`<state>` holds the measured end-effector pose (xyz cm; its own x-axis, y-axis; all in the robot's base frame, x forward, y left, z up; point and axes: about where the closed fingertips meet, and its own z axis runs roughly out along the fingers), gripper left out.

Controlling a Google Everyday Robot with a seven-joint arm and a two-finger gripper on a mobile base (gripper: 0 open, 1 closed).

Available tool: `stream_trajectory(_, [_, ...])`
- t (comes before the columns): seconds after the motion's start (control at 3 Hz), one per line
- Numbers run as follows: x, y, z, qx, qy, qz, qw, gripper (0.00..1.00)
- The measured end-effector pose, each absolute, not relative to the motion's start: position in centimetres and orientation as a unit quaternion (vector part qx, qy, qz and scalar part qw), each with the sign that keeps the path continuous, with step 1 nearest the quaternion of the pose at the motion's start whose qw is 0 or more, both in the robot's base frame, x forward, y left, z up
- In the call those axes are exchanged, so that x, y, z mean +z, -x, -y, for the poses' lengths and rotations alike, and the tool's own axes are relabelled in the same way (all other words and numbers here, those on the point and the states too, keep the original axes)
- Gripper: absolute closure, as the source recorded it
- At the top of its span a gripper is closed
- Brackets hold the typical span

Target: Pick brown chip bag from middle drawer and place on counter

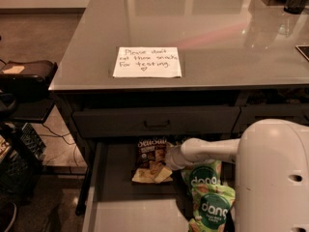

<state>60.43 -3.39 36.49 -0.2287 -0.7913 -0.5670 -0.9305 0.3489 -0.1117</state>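
The brown chip bag (150, 161) lies in the open middle drawer (130, 207), at its back under the counter edge, with its cream lower edge toward me. My gripper (169, 159) reaches in from the right on a white arm (207, 150) and sits right against the bag's right side. Its tip is visible against the bag. The grey counter (207, 33) above carries a white handwritten note (147, 62).
Two green-and-white "dang" bags (205, 177) (212, 209) lie in the drawer's right part, under my arm. The shut upper drawer front with a black handle (157, 123) sits just above the bag. My white body (273, 178) fills the right. Black gear and a crate (19, 153) stand at left.
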Motion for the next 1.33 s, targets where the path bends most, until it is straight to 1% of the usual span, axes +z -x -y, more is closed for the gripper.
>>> stream_trajectory(0.33, [35.0,-60.1,1.5,0.152,0.561,-0.772,0.256,0.0])
stream_trajectory(0.67, [34.6,-59.3,0.0,0.173,0.567,-0.769,0.239,0.19])
stream_trajectory(1.0, [36.0,-58.3,-1.3,0.188,0.571,-0.763,0.239,0.43])
stream_trajectory(1.33, [38.7,-56.2,-2.5,0.199,0.587,-0.745,0.244,0.72])
